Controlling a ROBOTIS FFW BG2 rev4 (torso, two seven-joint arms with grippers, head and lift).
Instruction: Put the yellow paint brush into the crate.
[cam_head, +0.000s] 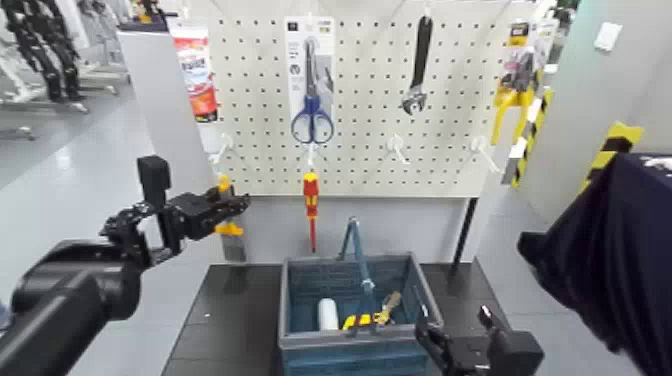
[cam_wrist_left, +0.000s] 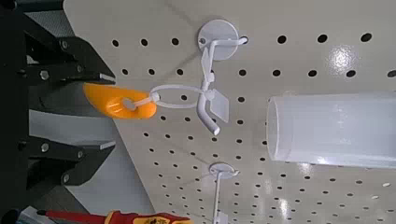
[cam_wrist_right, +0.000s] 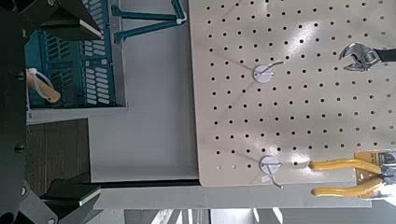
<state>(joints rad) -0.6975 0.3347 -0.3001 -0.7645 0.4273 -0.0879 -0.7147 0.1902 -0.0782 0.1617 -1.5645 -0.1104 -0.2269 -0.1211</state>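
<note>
The left jaws (cam_head: 236, 202) stand open at the yellow-handled flat paint brush (cam_head: 229, 228), which hangs by 1 loop from 1 white metal hook (cam_wrist_left: 218, 70). Just beside them hangs 1 red-and-yellow screwdriver (cam_head: 312, 205). Below them, the blue-grey plastic crate (cam_head: 350, 345) has its handle (cam_head: 363, 270) upright over the opening; the right jaws (cam_head: 453, 325), open, are beside it.

1 pegboard (cam_head: 380, 110) | 1 blue-handled scissors (cam_head: 312, 115), hung | 1 wrench (cam_head: 420, 65), hung | 1 red-and-yellow screwdriver (cam_head: 311, 205)
</note>
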